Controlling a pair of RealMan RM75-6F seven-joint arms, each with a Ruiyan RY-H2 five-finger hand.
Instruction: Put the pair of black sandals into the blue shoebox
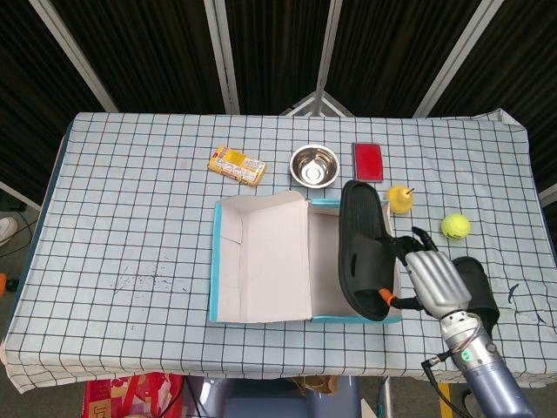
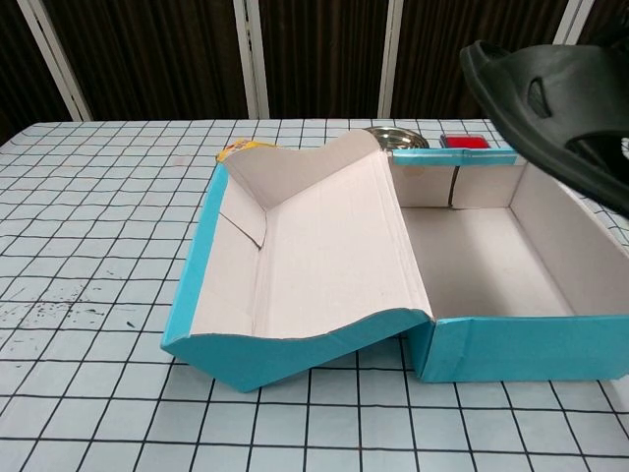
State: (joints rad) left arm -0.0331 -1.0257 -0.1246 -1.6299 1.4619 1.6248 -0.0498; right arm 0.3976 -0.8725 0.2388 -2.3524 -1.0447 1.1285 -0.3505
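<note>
My right hand [image 1: 432,279] grips a black sandal [image 1: 362,248] and holds it in the air over the right half of the open blue shoebox [image 1: 214,270]. In the chest view the sandal [image 2: 555,98] hangs tilted above the box's right wall [image 2: 521,344], toe pointing towards the camera. The second black sandal [image 1: 477,292] lies on the table right of the box, partly hidden behind my hand. The box's inside is bare, its lid [image 1: 261,257] folded open to the left. My left hand is in neither view.
Behind the box stand a steel bowl [image 1: 314,165], a red case [image 1: 368,161], a yellow snack packet [image 1: 238,164] and a yellow pear [image 1: 399,198]. A tennis ball [image 1: 455,226] lies right of the box. The table's front edge runs close behind my right arm.
</note>
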